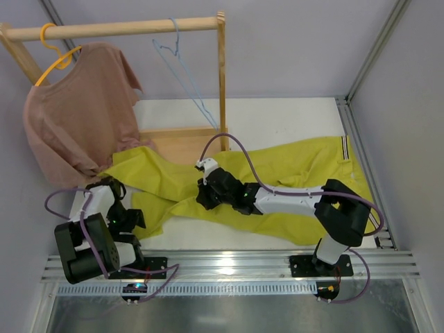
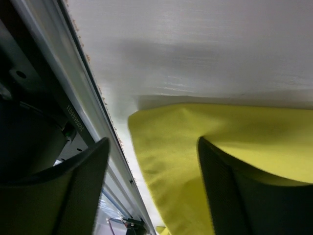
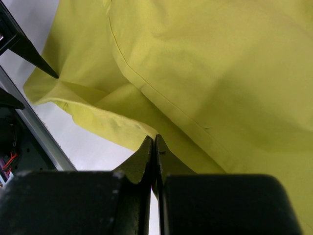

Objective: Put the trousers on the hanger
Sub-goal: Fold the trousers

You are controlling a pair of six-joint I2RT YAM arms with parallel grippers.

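Am pinching fold of trousers (image 1: 291,166), sprawling across table (image 1: 277,118), in right tool (image 3: 155,139), jaws tight together; left tool (image 2: 154,142) gaping wide, empty, hovering at leg edge, likely for second grip; hanger (image 1: 182,76) dangling from rail (image 1: 125,29) beyond

Left arm (image 1: 87,243), right arm (image 1: 291,199): black joints, pale links, purple cables (image 1: 236,149). Black gripper fingers (image 2: 73,196).
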